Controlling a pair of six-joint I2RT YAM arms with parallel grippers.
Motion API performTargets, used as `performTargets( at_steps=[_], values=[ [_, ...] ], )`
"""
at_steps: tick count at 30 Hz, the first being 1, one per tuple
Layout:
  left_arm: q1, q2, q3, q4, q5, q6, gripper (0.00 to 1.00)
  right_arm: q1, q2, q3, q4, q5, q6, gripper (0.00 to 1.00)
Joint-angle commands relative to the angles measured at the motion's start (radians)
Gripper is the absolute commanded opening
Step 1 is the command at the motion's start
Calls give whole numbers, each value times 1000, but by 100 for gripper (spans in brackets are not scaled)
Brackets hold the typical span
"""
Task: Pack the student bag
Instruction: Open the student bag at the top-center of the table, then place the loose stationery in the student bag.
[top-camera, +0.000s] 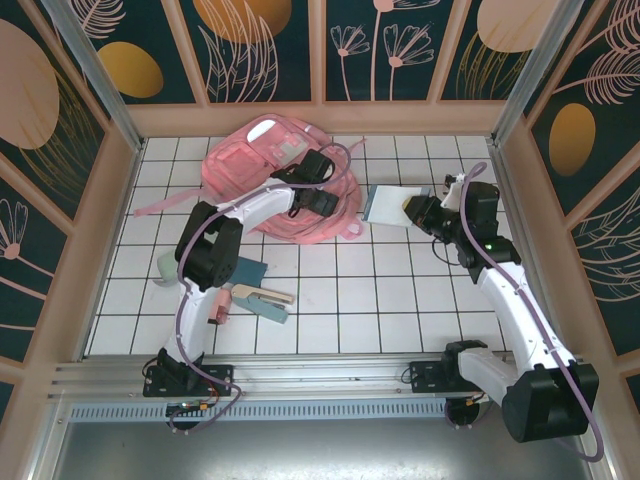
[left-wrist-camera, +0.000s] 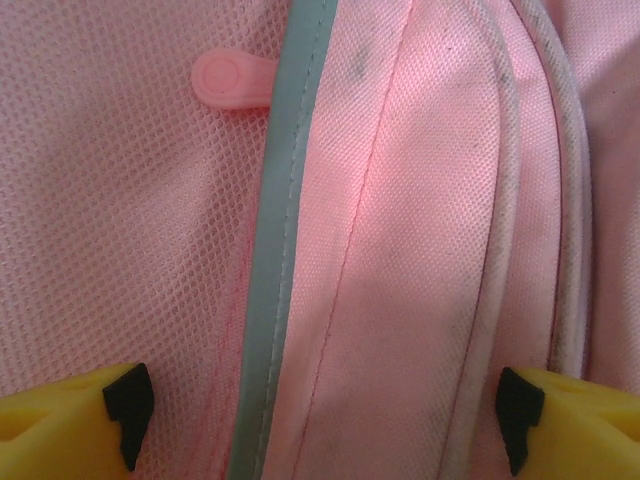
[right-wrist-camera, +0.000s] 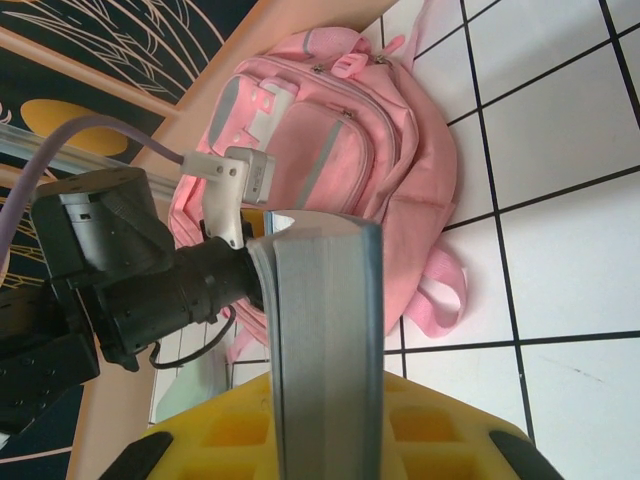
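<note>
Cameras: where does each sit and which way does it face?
Top: above and behind the bases, looking down at the table; left claw over the bag, right claw holding a book.
Left wrist: just above the bag, facing its fabric; yellow fingers at the bottom corners.
Right wrist: behind its claw, facing the bag along the gripped book.
Shared: top and right wrist both show bag, book and left arm.

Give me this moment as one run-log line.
left gripper: open, over student bag | right gripper: shut on book, beside student bag | book: not yet packed
</note>
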Motion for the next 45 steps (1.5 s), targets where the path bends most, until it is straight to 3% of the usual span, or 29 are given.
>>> performTargets(
  at_steps=[1,4,5,8,12,14,15,26,34,38,42,45],
  values=[
    [1,36,26,-45,1,22,90,-6,2,-4,47,-34,-17,0],
    [2,70,46,-49,-97,28,85,-6,3,-7,53,-36,-13,0],
    [1,88,59,-54,-125,32,79,-6,2,-9,54,-38,-12,0],
    [2,128,98,-82,-155,36,53,-6,1,-9,52,-37,-12,0],
    [3,125,101,-92,-88,46,23,-5,-6,-7,44,-29,-14,0],
    [2,107,105,-96,-57,47,3,-6,-10,-8,43,-26,-12,0],
    [2,92,103,-94,-40,46,0,-6,-11,-9,46,-26,-11,0],
    [2,-165,221,-75,205,12,0,-6,-94,-95,97,64,36,0],
    [6,-236,355,-166,383,31,0,-5,-135,-181,195,88,134,0],
    [32,-282,337,-140,527,-1,0,8,-106,-220,283,54,210,0],
    [103,-369,185,29,739,-123,0,53,-41,-246,385,60,308,0],
    [140,-413,105,146,818,-212,0,129,31,-224,431,116,361,0]
  ],
)
